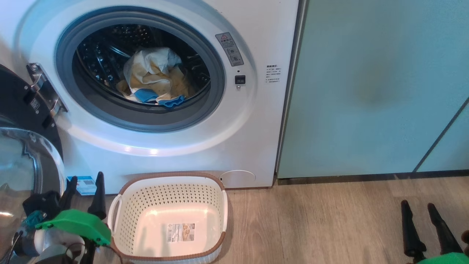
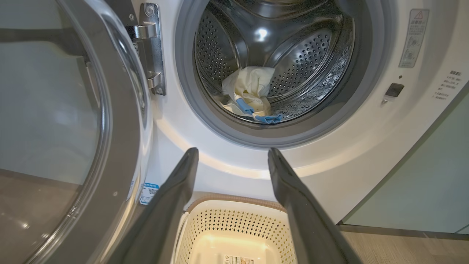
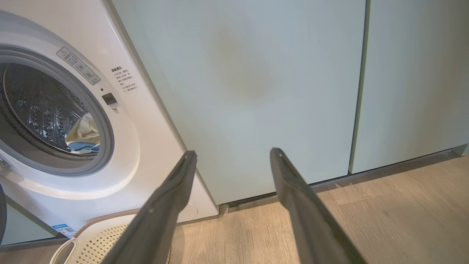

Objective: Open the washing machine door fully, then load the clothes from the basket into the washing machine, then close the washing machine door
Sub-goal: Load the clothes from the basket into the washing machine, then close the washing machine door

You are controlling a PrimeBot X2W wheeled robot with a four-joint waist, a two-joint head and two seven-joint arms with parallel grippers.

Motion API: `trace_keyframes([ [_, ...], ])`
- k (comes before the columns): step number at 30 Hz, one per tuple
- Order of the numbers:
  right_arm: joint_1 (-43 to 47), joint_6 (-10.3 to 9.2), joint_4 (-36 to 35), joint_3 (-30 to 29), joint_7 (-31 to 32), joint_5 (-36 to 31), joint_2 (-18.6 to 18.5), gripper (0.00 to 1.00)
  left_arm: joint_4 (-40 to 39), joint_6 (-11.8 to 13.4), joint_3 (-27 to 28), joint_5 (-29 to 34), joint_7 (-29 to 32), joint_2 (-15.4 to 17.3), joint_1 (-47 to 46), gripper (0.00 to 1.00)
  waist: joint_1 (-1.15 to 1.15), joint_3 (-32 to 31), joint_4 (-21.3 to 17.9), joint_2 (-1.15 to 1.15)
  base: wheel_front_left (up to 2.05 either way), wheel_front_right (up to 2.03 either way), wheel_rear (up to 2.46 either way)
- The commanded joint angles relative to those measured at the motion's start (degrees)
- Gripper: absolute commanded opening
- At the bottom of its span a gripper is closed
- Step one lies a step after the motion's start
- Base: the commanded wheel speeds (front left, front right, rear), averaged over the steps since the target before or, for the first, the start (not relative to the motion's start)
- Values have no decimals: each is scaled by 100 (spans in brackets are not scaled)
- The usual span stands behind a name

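Observation:
The white washing machine [image 1: 253, 121] stands with its round drum mouth uncovered. Its glossy black door [image 1: 22, 146] is swung out to the left, the glass bowl [image 2: 47, 121] facing me. The pale yellow and blue clothes [image 1: 155, 79] lie inside the steel drum, also seen as clothes [image 2: 251, 95] and clothes [image 3: 84, 137]. On the floor in front sits the cream basket [image 1: 216, 190] with only its label sticker inside. My left gripper [image 1: 86, 181] is open beside the basket's left handle, near the door. My right gripper [image 1: 417, 207] is open low over the floor at the right, holding nothing.
Pale green cabinets [image 1: 366, 91] stand right of the washer, with a dark gap along their base. Wooden floor [image 1: 322, 220] stretches between the basket and my right gripper. A small blue sticker [image 1: 85, 183] sits low on the washer front.

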Motion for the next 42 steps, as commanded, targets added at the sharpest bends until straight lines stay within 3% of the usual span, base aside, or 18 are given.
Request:
trace_keyframes([
  [1, -100, -16, -189, 65, -55, -40, -67, 100, -218, 0, 238, 57, -43, 152, -192, 100, 1, -7, 5, 0, 0, 0, 0],
  [42, 41, -16, -202, 40, -55, -42, -132, 100, -191, -7, 105, -13, -44, 84, 52, 100, 1, -205, 74, 0, -1, 1, 0],
])
